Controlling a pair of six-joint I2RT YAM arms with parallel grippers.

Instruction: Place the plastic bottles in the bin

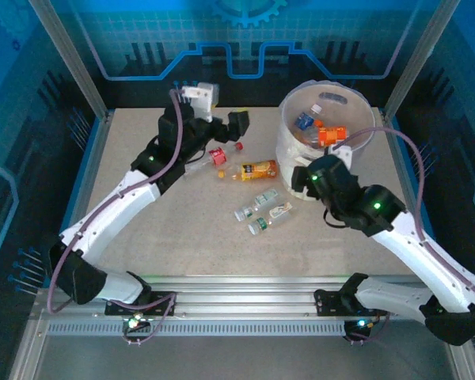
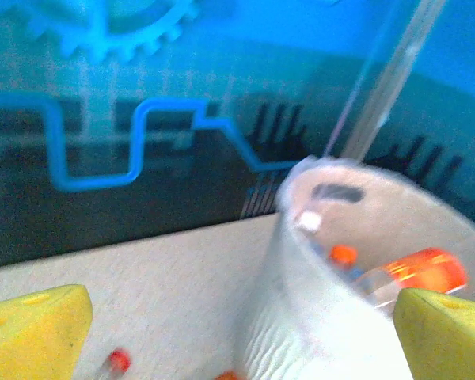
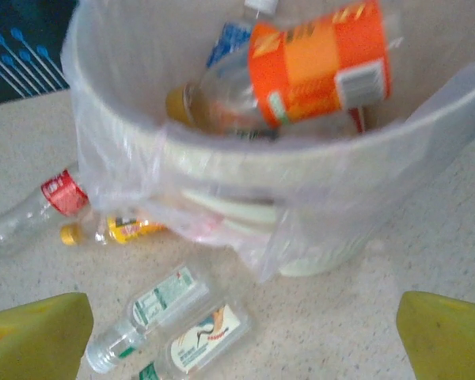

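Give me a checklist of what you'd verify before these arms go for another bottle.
1. Left claw open, empty: ok.
2. Right claw open, empty: ok.
3. Bin upright, room inside: ok.
4. All bottles binned: not ok; the red-label bottle, orange juice bottle and small green-label bottles lie on the table.
5. Loose plastic film on the bin's wall clear of the right claw: cannot tell.
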